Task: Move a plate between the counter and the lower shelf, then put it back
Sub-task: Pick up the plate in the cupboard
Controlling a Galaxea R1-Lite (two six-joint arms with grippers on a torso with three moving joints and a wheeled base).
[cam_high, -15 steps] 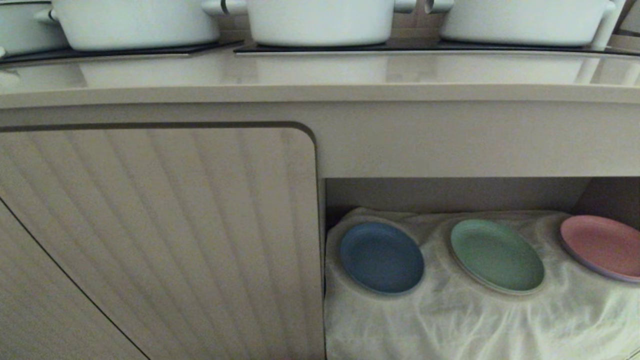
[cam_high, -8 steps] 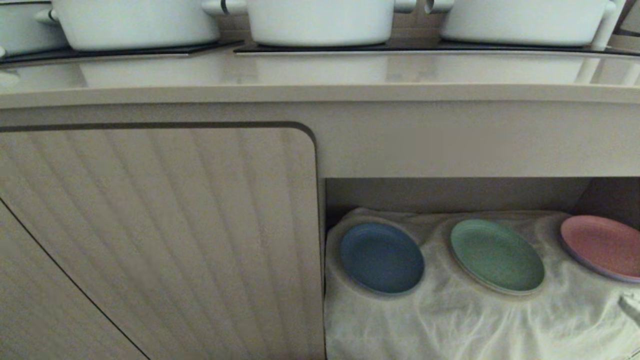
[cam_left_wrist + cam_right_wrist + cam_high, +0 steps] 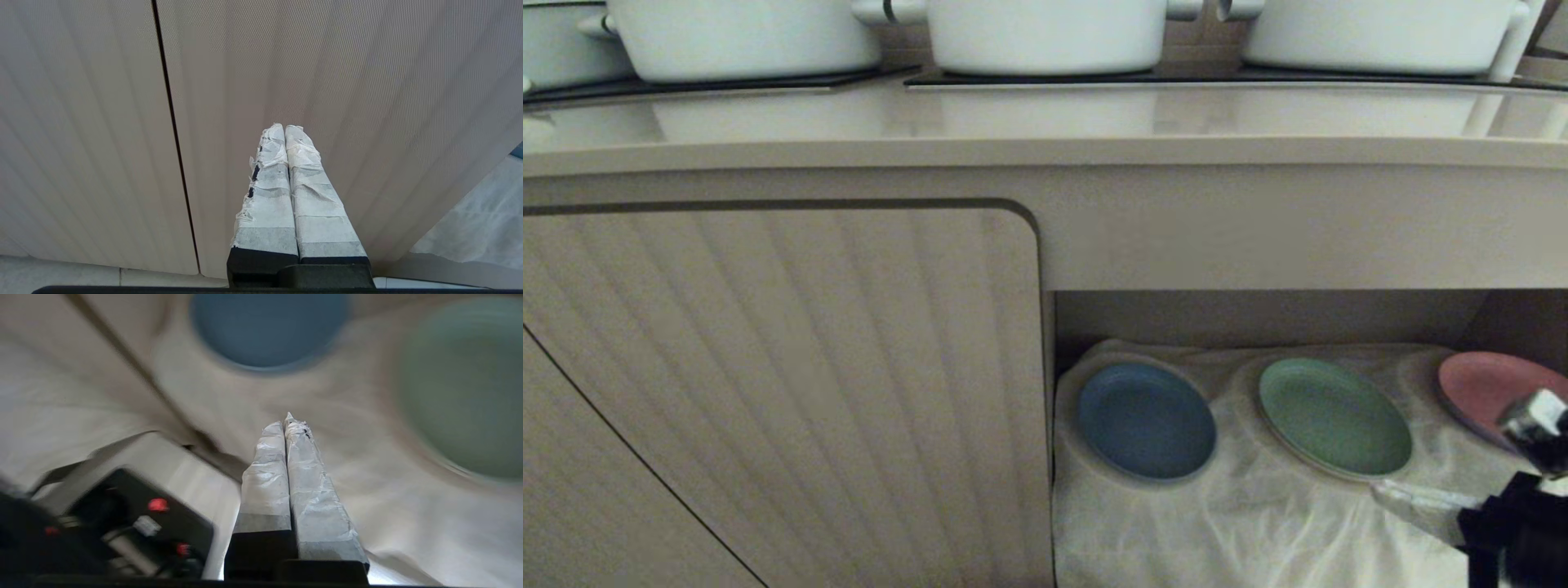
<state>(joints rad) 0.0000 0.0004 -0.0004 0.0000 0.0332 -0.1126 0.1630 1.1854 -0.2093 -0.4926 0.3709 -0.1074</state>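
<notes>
The light-blue plate lies flat at the left end of the lower shelf, on its wrinkled white cloth. In the right wrist view the plate is ahead of the fingers, well apart from them. My right gripper comes in from the lower right, over the cloth in front of the green plate. It is shut and empty. The counter runs across above the shelf. My left gripper is shut, holds nothing and points at the ribbed cabinet door.
A green plate and a pink plate lie right of the blue one on the cloth. Four white pots stand on black cooktop panels at the counter's back. A ribbed door closes the cabinet to the left.
My right arm has come into the head view at the lower right, with its shut gripper reaching left over the cloth. The plates and the left arm have not moved.
</notes>
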